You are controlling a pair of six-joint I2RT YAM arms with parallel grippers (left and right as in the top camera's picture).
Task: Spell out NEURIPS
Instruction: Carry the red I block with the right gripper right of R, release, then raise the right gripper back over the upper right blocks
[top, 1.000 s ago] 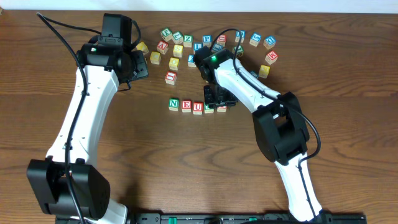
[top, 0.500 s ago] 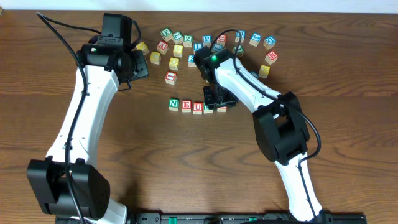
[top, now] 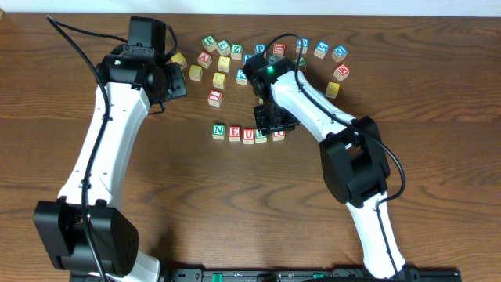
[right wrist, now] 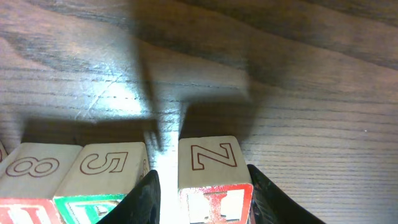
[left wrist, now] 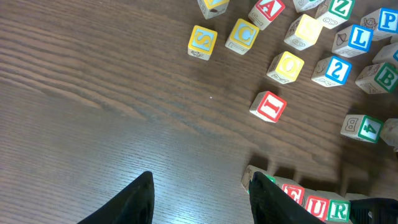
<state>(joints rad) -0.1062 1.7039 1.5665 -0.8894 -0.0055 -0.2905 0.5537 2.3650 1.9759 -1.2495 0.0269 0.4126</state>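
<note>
A row of cubes reads N (top: pixel 218 131), E (top: pixel 234 134), U (top: pixel 249 135), R (top: pixel 262 138) on the table's middle. At its right end sits a red I cube (right wrist: pixel 214 186) with a Z on its side. My right gripper (right wrist: pixel 202 177) straddles that cube, open: a strip of table shows between the left finger (right wrist: pixel 146 199) and the cube, while the right finger is at its other side. The left finger stands next to the green R cube (right wrist: pixel 102 174). My left gripper (left wrist: pixel 202 180) hangs open and empty above bare wood, left of the row's E (left wrist: pixel 292 193).
Loose cubes lie scattered at the far middle (top: pixel 235 51), among them a P (top: pixel 260 49), a yellow S (left wrist: pixel 202 42), a C (left wrist: pixel 242 35) and a second red I (left wrist: pixel 268 106). More cubes lie far right (top: pixel 339 53).
My right gripper has shifted slightly toward the far side and its jaws have narrowed a little; the I cube now shows at the row's right end. The left arm has not moved.
</note>
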